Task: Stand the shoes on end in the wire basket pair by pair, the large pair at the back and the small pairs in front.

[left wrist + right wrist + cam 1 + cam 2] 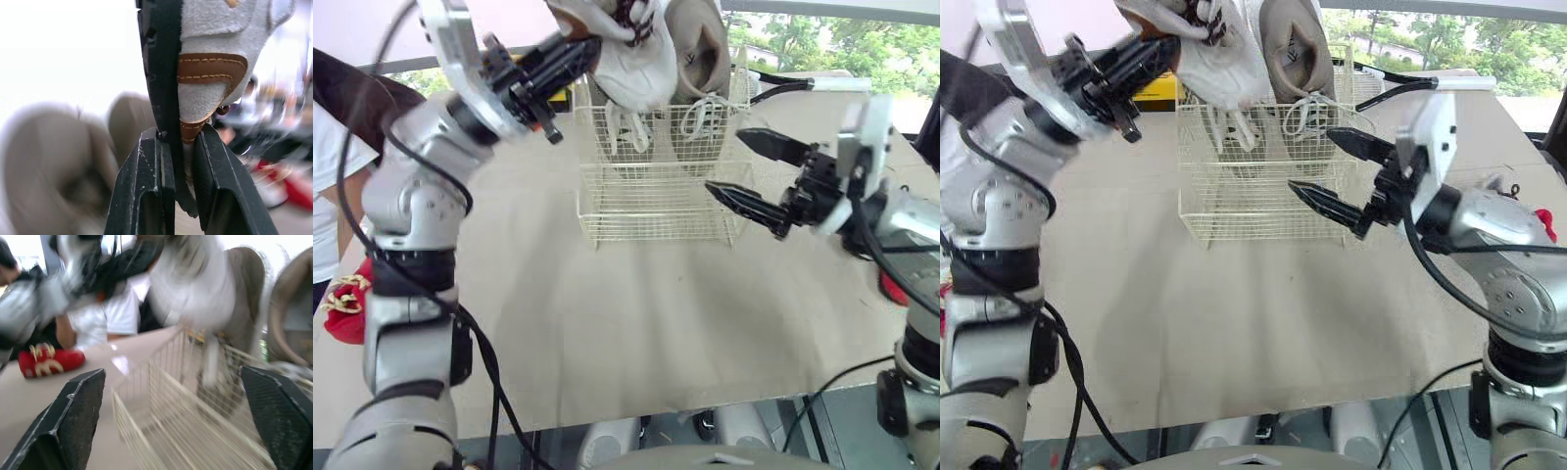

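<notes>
As left gripper (576, 54) pinches shoe (631, 59), right gripper (724, 160) spread

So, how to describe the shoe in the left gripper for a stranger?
Find the white wire basket at the far middle of the tan table. Above its rear left part, the left gripper pinches a shoe between its fingers. It is pale grey suede with a black sole and a brown stitched patch, unlike the plain taupe shoe standing beside it.
</notes>
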Action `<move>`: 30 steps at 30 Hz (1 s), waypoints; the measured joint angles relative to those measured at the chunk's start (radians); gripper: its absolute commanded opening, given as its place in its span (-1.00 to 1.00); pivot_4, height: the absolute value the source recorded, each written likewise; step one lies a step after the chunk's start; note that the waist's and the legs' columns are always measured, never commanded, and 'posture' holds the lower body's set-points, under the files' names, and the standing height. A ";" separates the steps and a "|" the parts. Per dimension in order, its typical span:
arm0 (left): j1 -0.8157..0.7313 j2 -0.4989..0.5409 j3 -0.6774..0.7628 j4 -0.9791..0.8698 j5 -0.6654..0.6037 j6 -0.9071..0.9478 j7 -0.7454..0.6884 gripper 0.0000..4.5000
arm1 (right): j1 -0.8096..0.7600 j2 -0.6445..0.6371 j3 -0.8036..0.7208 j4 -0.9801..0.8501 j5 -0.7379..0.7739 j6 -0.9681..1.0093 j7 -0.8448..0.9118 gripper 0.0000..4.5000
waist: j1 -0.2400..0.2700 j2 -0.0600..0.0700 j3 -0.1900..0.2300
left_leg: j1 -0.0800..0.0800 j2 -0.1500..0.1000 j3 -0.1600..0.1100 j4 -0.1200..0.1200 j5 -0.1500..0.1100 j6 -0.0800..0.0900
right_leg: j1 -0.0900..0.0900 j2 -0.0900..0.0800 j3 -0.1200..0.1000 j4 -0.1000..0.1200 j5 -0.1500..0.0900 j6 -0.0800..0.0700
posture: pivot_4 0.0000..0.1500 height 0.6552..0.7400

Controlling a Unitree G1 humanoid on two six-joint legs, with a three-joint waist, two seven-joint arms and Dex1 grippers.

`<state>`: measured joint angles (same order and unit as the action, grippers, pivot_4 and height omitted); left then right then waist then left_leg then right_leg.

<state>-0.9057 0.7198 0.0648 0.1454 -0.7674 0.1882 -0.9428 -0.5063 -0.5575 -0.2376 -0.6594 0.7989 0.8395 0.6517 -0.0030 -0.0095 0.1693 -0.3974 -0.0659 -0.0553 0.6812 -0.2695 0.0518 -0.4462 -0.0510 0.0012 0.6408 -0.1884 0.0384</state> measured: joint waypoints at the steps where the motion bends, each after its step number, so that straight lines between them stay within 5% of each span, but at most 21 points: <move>1: -0.045 -0.015 -0.028 0.079 0.062 -0.069 -0.070 -0.89 | 0.020 -0.019 -0.012 -0.016 0.015 -0.005 0.006 0.90 | 0.002 0.000 0.000 | 0.000 0.000 0.000 0.000 0.000 0.000 | 0.000 0.000 -0.001 0.000 0.000 0.001 | 1.00 1.00; 8: -0.240 -0.071 -0.113 0.541 0.301 -0.324 -0.419 -0.89 | 0.136 -0.096 -0.092 -0.105 0.088 -0.022 -0.042 0.90 | -0.010 -0.003 0.002 | -0.001 0.002 0.000 0.000 -0.002 0.003 | -0.001 -0.003 -0.001 0.000 0.000 0.001 | 1.00 1.00; 19: -0.308 -0.080 -0.112 0.933 0.498 -0.481 -0.534 -0.89 | 0.245 -0.153 -0.130 -0.191 0.152 -0.042 -0.141 0.90 | -0.008 -0.006 0.004 | -0.002 0.001 0.000 0.003 -0.004 0.007 | -0.001 -0.004 -0.001 0.001 -0.001 0.002 | 1.00 1.00; 27: -0.309 -0.078 -0.067 0.950 0.536 -0.496 -0.535 0.85 | 0.220 -0.208 -0.123 -0.166 0.190 -0.044 -0.165 0.90 | -0.010 -0.008 0.004 | -0.001 0.002 0.000 0.003 -0.004 0.008 | 0.000 -0.004 -0.001 0.003 0.000 0.002 | 1.00 1.00; 30: -0.291 -0.054 -0.032 0.885 0.510 -0.398 -0.552 0.95 | 0.209 -0.225 -0.120 -0.129 0.197 -0.045 -0.148 0.90 | -0.012 -0.008 0.004 | -0.001 0.002 0.000 0.004 -0.004 0.008 | 0.000 -0.004 -0.001 0.004 0.000 0.002 | 1.00 1.00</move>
<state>-1.1964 0.6661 0.0329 1.0299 -0.2575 -0.2101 -1.4949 -0.2973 -0.7828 -0.3580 -0.7889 0.9957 0.7943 0.5037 -0.0147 -0.0171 0.1732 -0.3979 -0.0635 -0.0554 0.6852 -0.2740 0.0594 -0.4464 -0.0547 0.0000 0.6444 -0.1887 0.0404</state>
